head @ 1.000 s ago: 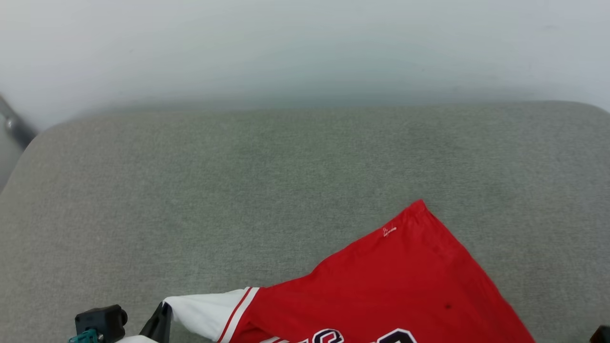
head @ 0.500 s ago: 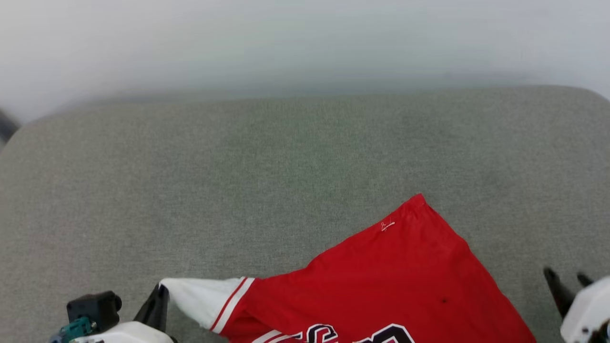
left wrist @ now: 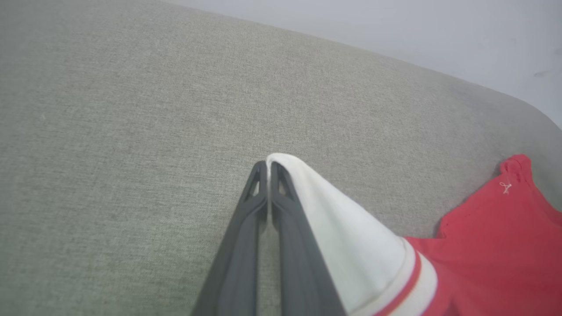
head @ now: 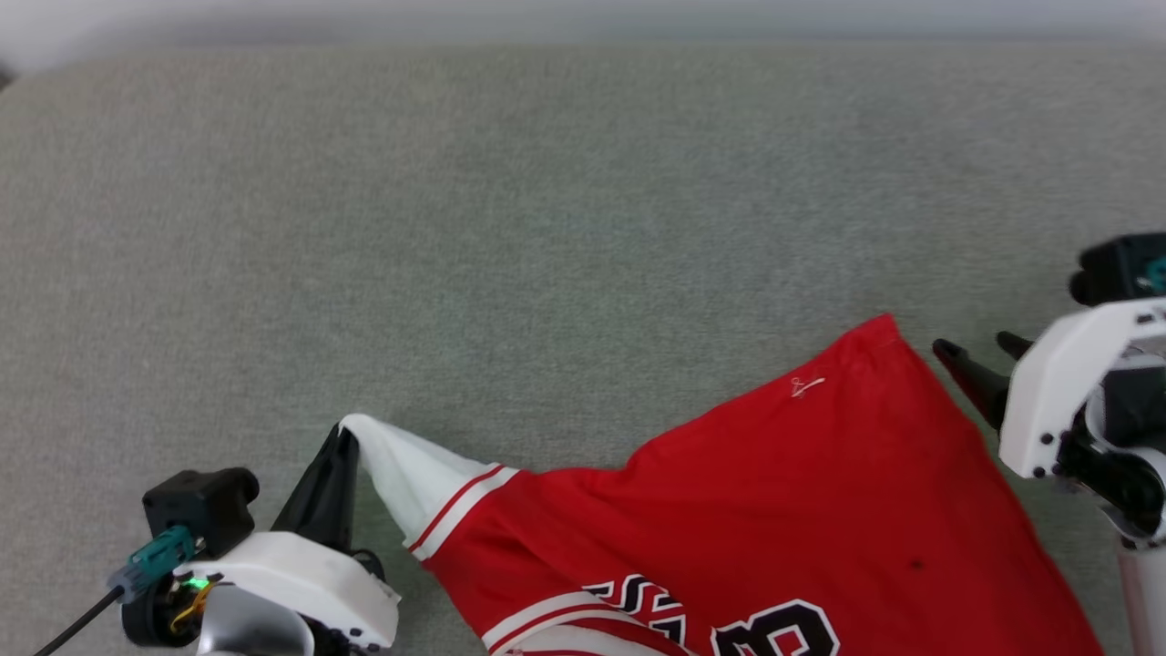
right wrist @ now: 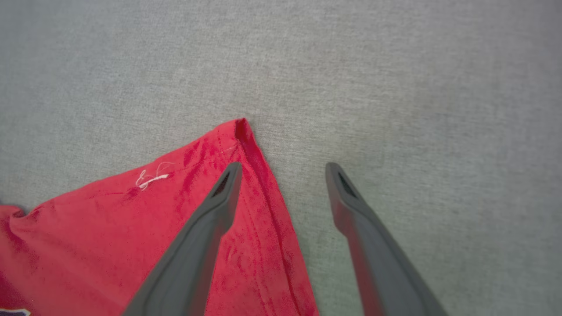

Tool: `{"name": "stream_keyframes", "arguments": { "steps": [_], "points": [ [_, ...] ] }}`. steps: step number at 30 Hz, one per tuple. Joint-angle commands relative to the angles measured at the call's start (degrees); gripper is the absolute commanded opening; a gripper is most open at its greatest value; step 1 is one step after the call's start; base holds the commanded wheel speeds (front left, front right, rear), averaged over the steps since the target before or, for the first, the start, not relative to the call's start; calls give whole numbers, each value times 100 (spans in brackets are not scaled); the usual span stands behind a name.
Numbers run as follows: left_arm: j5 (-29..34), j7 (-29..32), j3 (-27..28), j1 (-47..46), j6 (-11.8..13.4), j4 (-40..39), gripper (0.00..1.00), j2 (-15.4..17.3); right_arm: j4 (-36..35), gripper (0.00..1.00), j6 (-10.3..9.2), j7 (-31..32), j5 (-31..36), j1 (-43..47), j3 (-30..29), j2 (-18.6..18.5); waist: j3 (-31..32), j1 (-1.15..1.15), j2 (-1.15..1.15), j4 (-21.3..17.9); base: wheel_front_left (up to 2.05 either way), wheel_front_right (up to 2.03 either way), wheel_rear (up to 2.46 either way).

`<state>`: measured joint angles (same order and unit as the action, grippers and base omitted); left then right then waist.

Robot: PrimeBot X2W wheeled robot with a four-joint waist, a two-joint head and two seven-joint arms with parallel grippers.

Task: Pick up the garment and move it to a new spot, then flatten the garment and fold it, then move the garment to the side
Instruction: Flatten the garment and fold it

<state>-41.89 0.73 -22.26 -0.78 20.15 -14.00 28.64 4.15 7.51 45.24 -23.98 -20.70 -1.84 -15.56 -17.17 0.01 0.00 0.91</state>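
The red garment (head: pixel 756 510) lies spread over the grey-green cushion at the lower middle and right of the head view, its black print cut by the bottom edge. My left gripper (head: pixel 344 437) is shut on the tip of the white sleeve (head: pixel 405 474); the left wrist view shows that gripper (left wrist: pixel 267 166) pinching the sleeve (left wrist: pixel 347 228). My right gripper (head: pixel 979 348) stands open just right of the hem corner (head: pixel 879 333). In the right wrist view that gripper (right wrist: pixel 283 169) has one finger over the red hem edge (right wrist: pixel 241 131), the other over bare cushion.
The grey-green cushion (head: pixel 547 228) stretches wide behind and to the left of the garment. A pale wall (left wrist: pixel 395 22) runs beyond its rounded far edge. A small white mark (right wrist: pixel 151 177) sits near the hem corner.
The head camera has tilted down, so the wall has nearly left the picture. My right gripper has come up beside the hem corner. My left gripper still holds the sleeve tip.
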Motion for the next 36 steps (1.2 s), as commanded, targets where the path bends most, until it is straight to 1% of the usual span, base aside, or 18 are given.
{"name": "stream_keyframes", "arguments": {
  "steps": [1,4,7,11,13,14,15,16,18,24,25,29,32,36],
  "points": [
    [41,-44,-31,-149,-53,14,0,-33,-24,100,-4,325,4,-187,123,-51,-269,-1,0,202,0,0,0],
    [36,-60,-84,-319,-143,63,0,-95,-66,100,-3,843,59,-395,408,-72,-451,-1,0,301,0,0,0],
    [26,-91,-111,-458,-213,118,0,-139,0,100,-4,1088,167,-560,682,-158,-633,-1,0,379,0,0,0],
    [11,-152,-116,-588,-299,231,0,-178,443,100,-4,1297,203,-619,1012,-144,-746,-1,0,443,0,0,0],
    [-4,-163,-131,-628,-342,293,0,-203,749,100,-3,1551,118,-526,1154,-93,-758,-1,0,467,0,0,0],
    [-6,-172,-142,-647,-351,323,0,-212,863,40,-2,1673,68,-476,1233,-74,-756,-1,0,479,0,0,0],
    [-16,-179,-152,-664,-370,354,0,-223,946,2,-2,1757,-5,-442,1275,-48,-748,-1,0,489,0,0,0],
    [-25,-181,-162,-669,-395,389,0,-231,1008,0,-1,1825,-57,-427,1311,-32,-724,-1,0,494,0,0,0],
    [-55,-189,-170,-638,-402,461,0,-238,1018,0,-1,1862,-107,-425,1338,-19,-644,-1,0,487,0,0,0],
    [-84,-175,-115,-586,-438,581,0,-123,826,0,-2,1591,-94,-624,1286,-241,-168,-1,0,379,0,0,0],
    [-84,-175,-115,-586,-438,581,0,-123,826,0,-2,1591,-94,-624,1286,-241,-168,-1,0,379,0,0,0],
    [-46,-54,-2,-795,-457,609,0,98,696,0,-3,1218,44,-820,1092,-300,291,-1,0,233,0,0,0],
    [-4,45,84,-1094,-543,687,0,272,767,0,-3,980,333,-975,938,-374,648,-1,0,96,0,0,0],
    [-82,221,269,-1664,-690,1060,0,482,938,0,-4,740,566,-1240,784,-328,1033,-1,0,-114,0,0,0]
  ]
}}
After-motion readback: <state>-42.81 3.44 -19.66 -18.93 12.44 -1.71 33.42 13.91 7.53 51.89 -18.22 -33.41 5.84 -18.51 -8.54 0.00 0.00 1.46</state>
